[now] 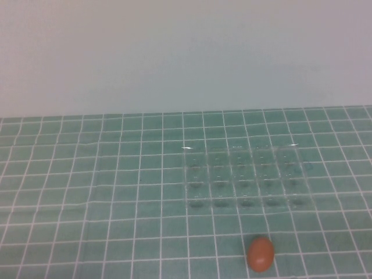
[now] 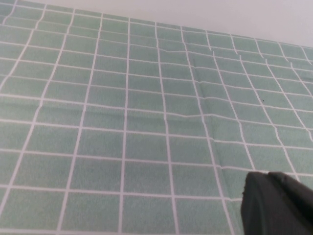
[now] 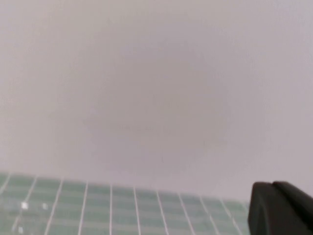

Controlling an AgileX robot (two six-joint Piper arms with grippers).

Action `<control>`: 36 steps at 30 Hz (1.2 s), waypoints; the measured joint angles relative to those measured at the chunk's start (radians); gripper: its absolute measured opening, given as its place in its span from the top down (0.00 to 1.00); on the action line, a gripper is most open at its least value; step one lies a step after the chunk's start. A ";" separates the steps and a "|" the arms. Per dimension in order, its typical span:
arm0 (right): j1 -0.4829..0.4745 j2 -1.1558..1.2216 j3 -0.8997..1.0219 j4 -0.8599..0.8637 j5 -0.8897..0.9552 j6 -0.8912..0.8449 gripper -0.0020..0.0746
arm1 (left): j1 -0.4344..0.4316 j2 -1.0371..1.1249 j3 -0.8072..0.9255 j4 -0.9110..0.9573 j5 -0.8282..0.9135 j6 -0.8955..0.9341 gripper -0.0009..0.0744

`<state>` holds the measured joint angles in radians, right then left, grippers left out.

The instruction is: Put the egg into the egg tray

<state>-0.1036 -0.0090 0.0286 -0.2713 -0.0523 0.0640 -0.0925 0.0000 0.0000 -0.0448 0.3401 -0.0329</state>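
So the egg (image 1: 260,254) is a smooth orange-brown oval with a slightly matte look, sitting on the surface (image 1: 87,192) at the near edge of the high view, right of centre. It's about one grid square wide and nothing is touching it.

The tray (image 1: 244,177) is clear plastic and honestly almost invisible. You mostly pick it out from little glints along its far rim and the rows of shallow round cups that bend the grid lines under them. It's rectangular, lying flat, just beyond the egg with a row or so of bare squares between them. All the cups look empty.

The surface itself is a teal cloth with a white grid, a bit wrinkled with soft creases. Behind it there's a plain pale wall (image 1: 186,52).

Neither arm shows in the high view. The left hand (image 2: 276,203) is just a dark matte corner in its wrist view, hovering over bare cloth, and it's clenched on nothing. The right hand (image 3: 281,208) is a similar black shape in its own view, clenched on nothing, pointed mostly at the wall.
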 joint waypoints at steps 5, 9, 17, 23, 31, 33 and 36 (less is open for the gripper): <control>0.000 0.000 0.000 -0.004 -0.209 0.000 0.98 | 0.000 0.000 0.000 0.000 0.000 0.000 0.99; 0.000 0.000 0.000 -0.008 -0.294 0.000 0.98 | 0.000 0.000 0.000 0.000 0.000 0.000 0.99; 0.000 0.000 0.000 0.036 -0.484 0.228 0.98 | 0.000 0.000 0.000 0.000 0.000 0.000 0.99; 0.000 0.000 -0.127 0.034 -0.255 0.309 0.98 | 0.000 0.000 0.000 0.000 0.000 0.000 0.99; 0.000 0.180 -0.382 0.032 0.281 0.315 0.98 | 0.000 0.000 0.000 0.000 0.000 0.000 0.99; 0.000 0.242 -0.394 0.024 0.331 0.314 0.98 | 0.000 0.000 0.000 0.000 0.000 0.000 0.99; 0.000 0.308 -0.398 -0.009 0.346 0.311 0.98 | 0.000 0.000 0.000 0.000 0.000 0.000 0.99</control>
<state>-0.1036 0.2991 -0.3696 -0.2807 0.2934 0.3754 -0.0925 0.0000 0.0000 -0.0448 0.3401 -0.0329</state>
